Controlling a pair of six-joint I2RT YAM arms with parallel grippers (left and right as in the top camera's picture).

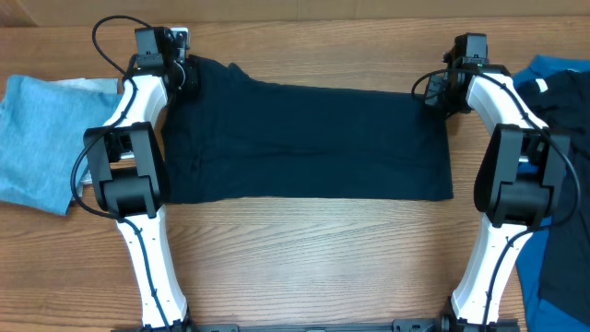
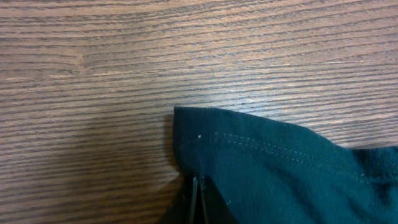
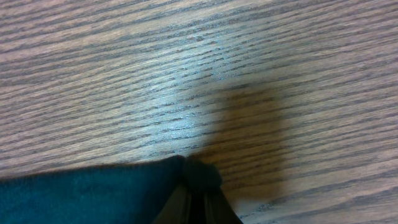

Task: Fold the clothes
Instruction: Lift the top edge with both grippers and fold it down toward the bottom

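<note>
A very dark navy garment (image 1: pixel 304 143) lies spread flat across the middle of the wooden table, folded into a wide rectangle. My left gripper (image 1: pixel 184 74) is at its far left corner, shut on the stitched hem corner (image 2: pixel 249 162), with its fingers (image 2: pixel 198 190) pinched together. My right gripper (image 1: pixel 441 90) is at the far right corner, shut on that corner of the navy fabric (image 3: pixel 93 193), with its fingertips (image 3: pixel 200 186) under a small bunch of cloth.
A light blue garment (image 1: pixel 37 138) lies at the left edge of the table. A royal blue garment (image 1: pixel 562 78) with dark cloth on it lies at the right edge, running down behind the right arm.
</note>
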